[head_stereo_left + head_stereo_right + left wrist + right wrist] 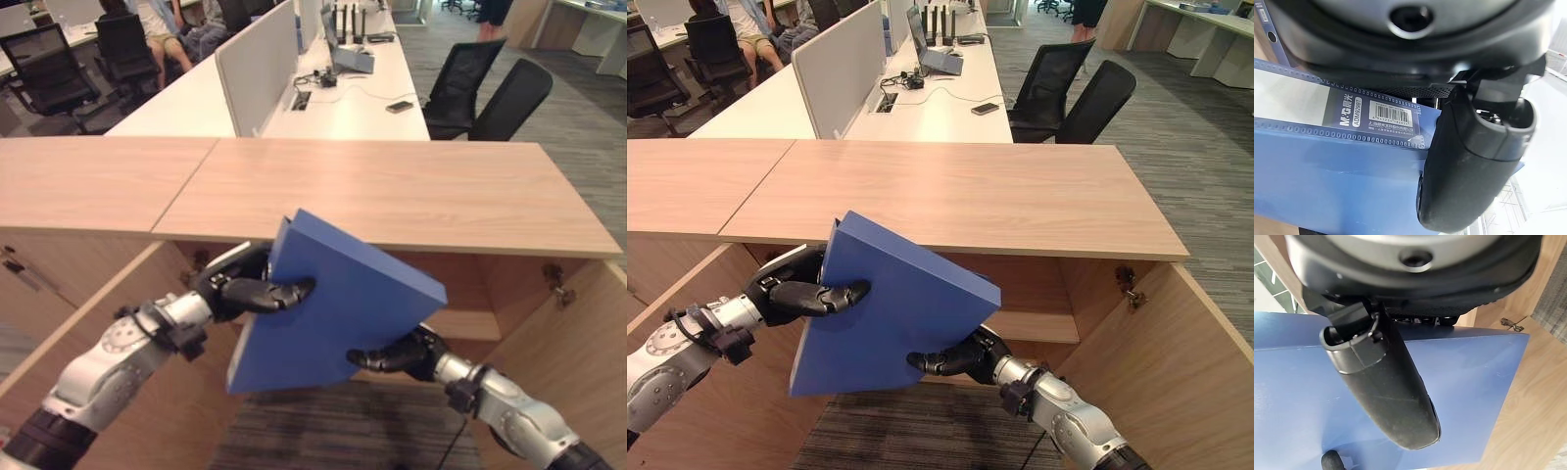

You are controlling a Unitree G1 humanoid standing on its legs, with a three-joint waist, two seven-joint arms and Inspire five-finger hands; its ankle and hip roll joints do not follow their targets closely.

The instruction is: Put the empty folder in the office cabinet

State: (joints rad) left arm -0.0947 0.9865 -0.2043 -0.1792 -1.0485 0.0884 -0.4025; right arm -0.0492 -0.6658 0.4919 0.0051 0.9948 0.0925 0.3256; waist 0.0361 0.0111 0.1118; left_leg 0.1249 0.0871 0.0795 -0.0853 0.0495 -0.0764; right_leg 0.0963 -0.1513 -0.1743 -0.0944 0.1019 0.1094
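Observation:
A blue folder (343,313) is held tilted in front of the open wooden cabinet (460,299), just below the cabinet's top board (392,196). My left hand (240,289) grips its upper left edge, thumb (1469,166) pressed on the cover (1327,176). My right hand (402,354) is open at the folder's lower right edge, thumb (1386,391) lying across the blue cover (1469,367). The folder (892,308) hides most of the cabinet's inner shelf (1038,323).
Both cabinet doors stand open: the left door (88,304) and the right door (568,362) flank my arms. Behind the cabinet runs a white desk (362,98) with a laptop, a divider screen (257,64) and black office chairs (490,93). People sit at the far left.

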